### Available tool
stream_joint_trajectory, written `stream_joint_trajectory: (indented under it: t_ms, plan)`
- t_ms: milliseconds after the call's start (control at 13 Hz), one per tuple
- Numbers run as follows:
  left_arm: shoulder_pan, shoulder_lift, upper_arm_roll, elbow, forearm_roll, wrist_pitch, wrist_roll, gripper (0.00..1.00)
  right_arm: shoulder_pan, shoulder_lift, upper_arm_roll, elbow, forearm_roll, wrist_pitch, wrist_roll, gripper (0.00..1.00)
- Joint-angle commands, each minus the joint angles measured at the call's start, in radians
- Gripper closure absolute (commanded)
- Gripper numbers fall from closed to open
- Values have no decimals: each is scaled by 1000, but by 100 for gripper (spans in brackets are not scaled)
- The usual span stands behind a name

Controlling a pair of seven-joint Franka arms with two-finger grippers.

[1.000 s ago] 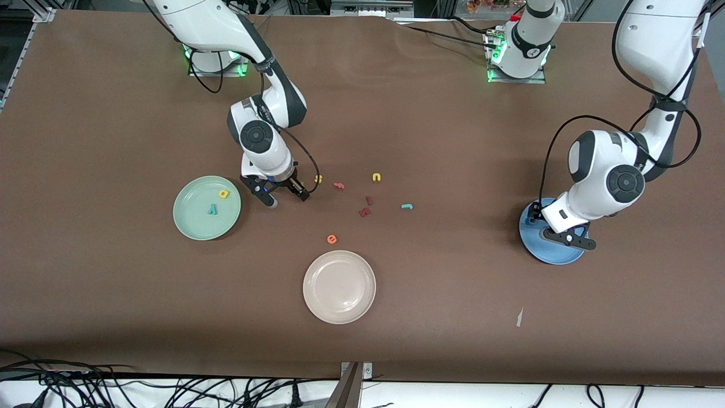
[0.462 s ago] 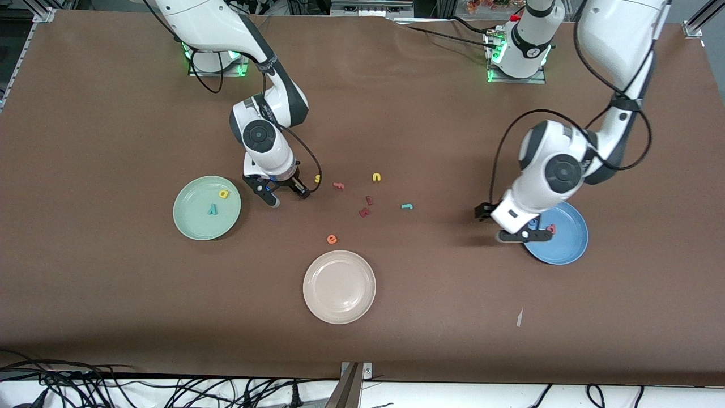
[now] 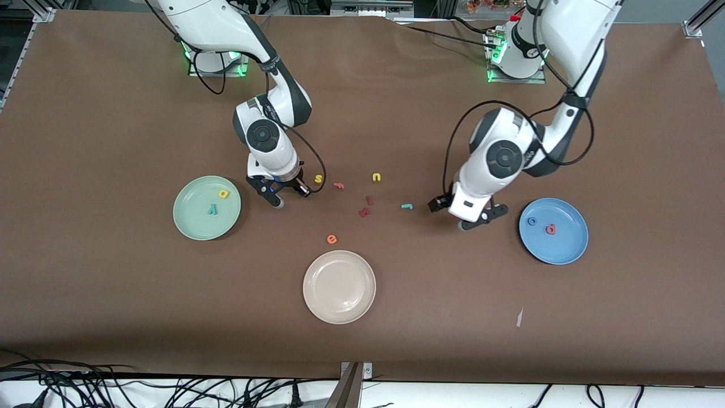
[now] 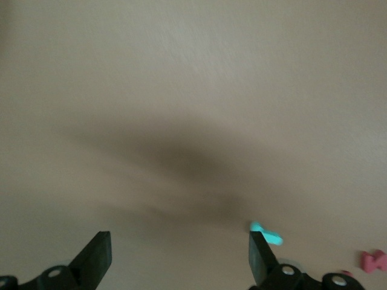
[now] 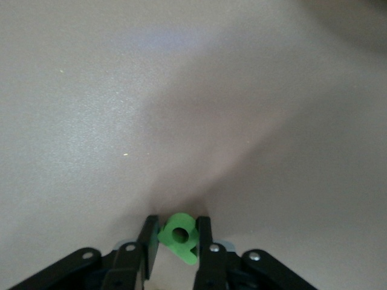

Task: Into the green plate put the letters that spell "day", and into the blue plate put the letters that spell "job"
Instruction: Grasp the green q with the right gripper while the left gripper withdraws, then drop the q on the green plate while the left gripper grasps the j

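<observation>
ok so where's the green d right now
The green d sits between the fingers of the right gripper, low at the table beside the green plate on its side toward the loose letters, close to the yellow s.

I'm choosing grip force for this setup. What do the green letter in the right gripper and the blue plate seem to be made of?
The green letter, pinched in the right gripper, looks like matte foam: thick, flat-cut, soft-edged, no shine. The blue plate looks like smooth hard plastic, possibly melamine: even colour, molded shallow rim, faint sheen. Neither material is certain from looks alone.
</observation>
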Motion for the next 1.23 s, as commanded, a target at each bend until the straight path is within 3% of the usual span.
stream_joint_trajectory:
  t_ms: [0, 231, 385, 615, 923, 1077, 1154]
  plan:
    - [-64, 76, 10, 103, -15, -20, -232, 0, 4, 5, 0, 22, 6, -2, 1, 94]
    - [-100, 126, 10, 151, -9, -11, -441, 0, -6, -41, -35, 71, 5, -131, -26, 94]
    - [-137, 147, 15, 150, -6, 27, -608, 0, -7, -69, -115, 144, 6, -352, -185, 94]
    - [-146, 158, 18, 151, 27, 53, -826, 0, -7, -101, -250, 152, 11, -474, -451, 94]
    - [-146, 181, 18, 145, 132, 118, -1091, 0, -43, -103, -382, 99, 40, -503, -784, 94]
    - [-154, 195, 16, 143, 177, 130, -1187, 3, -103, -94, -384, 71, 156, -502, -919, 94]
    - [-157, 202, 18, 143, 194, 139, -1218, 3, -108, -83, -384, 63, 164, -493, -938, 94]
